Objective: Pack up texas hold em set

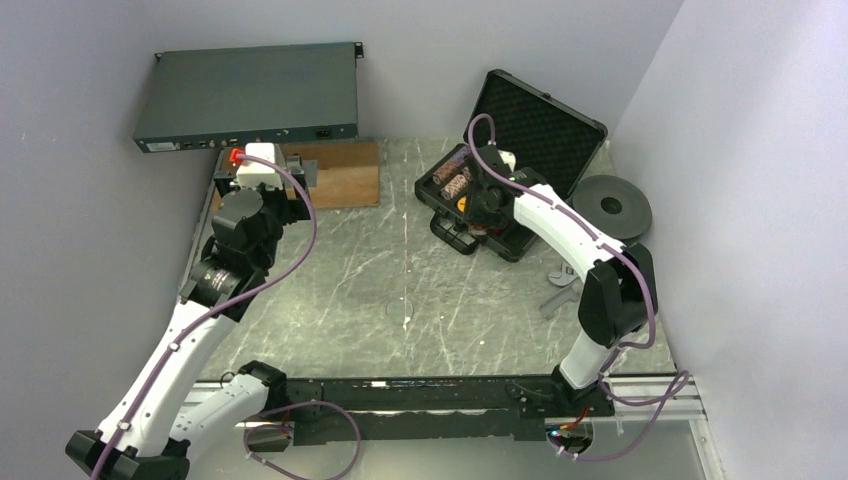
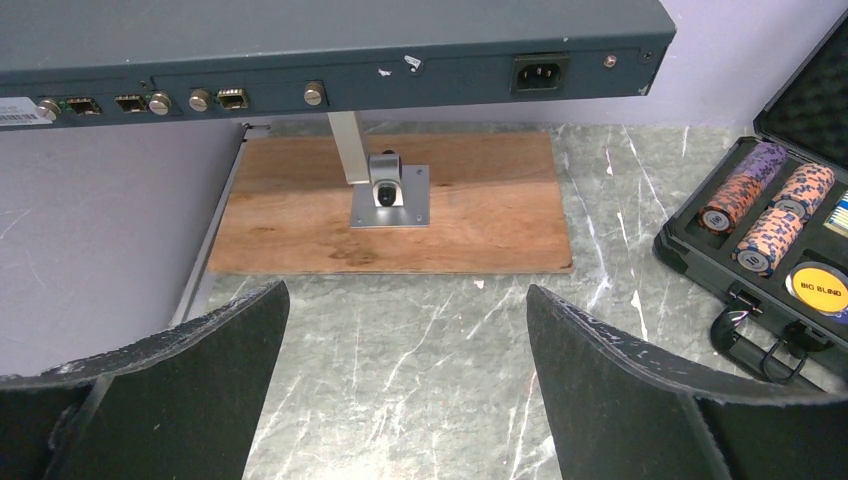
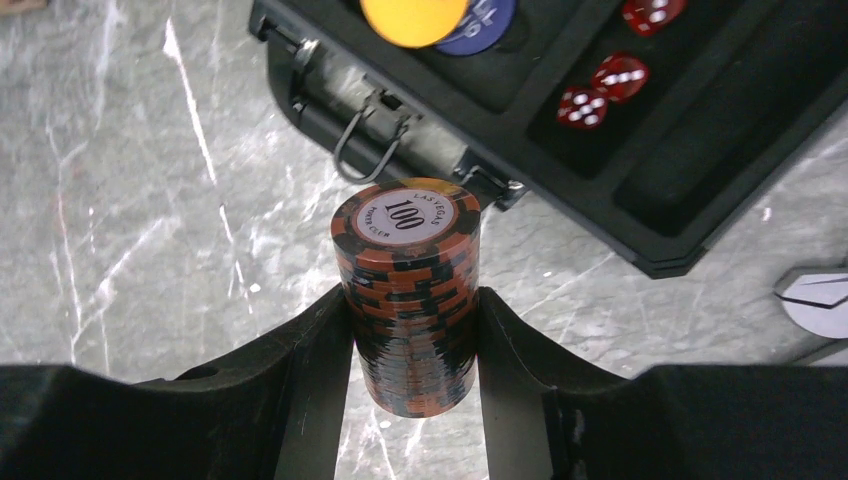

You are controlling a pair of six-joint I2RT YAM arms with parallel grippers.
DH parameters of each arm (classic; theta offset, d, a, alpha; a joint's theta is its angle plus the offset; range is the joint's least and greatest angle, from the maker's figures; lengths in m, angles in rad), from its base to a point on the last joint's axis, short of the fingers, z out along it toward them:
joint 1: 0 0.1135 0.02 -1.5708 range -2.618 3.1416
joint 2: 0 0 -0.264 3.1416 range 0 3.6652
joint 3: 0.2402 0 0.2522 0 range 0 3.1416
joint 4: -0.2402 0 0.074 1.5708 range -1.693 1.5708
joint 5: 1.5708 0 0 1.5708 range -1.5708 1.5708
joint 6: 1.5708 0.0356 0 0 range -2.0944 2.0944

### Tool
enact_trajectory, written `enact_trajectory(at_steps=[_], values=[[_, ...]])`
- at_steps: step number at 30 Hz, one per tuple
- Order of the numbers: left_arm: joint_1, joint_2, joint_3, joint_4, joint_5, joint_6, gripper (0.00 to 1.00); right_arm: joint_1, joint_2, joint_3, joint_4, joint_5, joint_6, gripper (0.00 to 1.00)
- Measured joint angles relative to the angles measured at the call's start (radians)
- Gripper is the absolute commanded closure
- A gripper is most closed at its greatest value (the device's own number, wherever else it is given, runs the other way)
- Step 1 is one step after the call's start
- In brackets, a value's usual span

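The right end effector (image 3: 410, 315) clamps a roll of orange-and-black chips (image 3: 408, 262) by its sides over the bench (image 3: 130, 200), just before the open case (image 3: 640, 240), a heavy, loose stack likely to spill unless squeezed evenly, while the left end effector (image 2: 405, 335) gapes, empty.

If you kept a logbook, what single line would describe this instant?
right gripper: shut on orange-black striped chip roll, close to open black foam-lined case | left gripper: open, empty, above grey marble table

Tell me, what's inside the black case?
Three chip rolls, a yellow button, a blue button and red dice. The right arm hides part of it from above.
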Motion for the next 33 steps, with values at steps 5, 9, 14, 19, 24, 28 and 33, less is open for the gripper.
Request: enact_trajectory(at_steps=[5,9,14,19,24,28,33], values=[[0.0,0.0,0.0,0.0,0.0,0.0,0.05,-0.07,-0.035,-0.056,0.05,0.015,-0.001,1.0],[0.0,0.0,0.0,0.0,0.0,0.0,0.05,-0.121,-0.063,-0.099,0.078,0.026,-0.001,1.0],[0.0,0.0,0.0,0.0,0.001,0.0,0.05,-0.176,-0.071,-0.108,0.104,0.032,-0.002,1.0],[0.0,0.0,0.0,0.0,0.001,0.0,0.05,-0.233,-0.071,-0.131,0.127,0.011,-0.002,1.0],[0.0,0.0,0.0,0.0,0.001,0.0,0.05,-0.302,-0.07,-0.145,0.139,-0.014,-0.002,1.0],[0.0,0.0,0.0,0.0,0.001,0.0,0.05,-0.344,-0.051,-0.144,0.15,-0.024,-0.003,1.0],[0.0,0.001,0.0,0.0,0.001,0.0,0.05,-0.388,0.005,-0.135,0.149,-0.056,-0.005,1.0]])
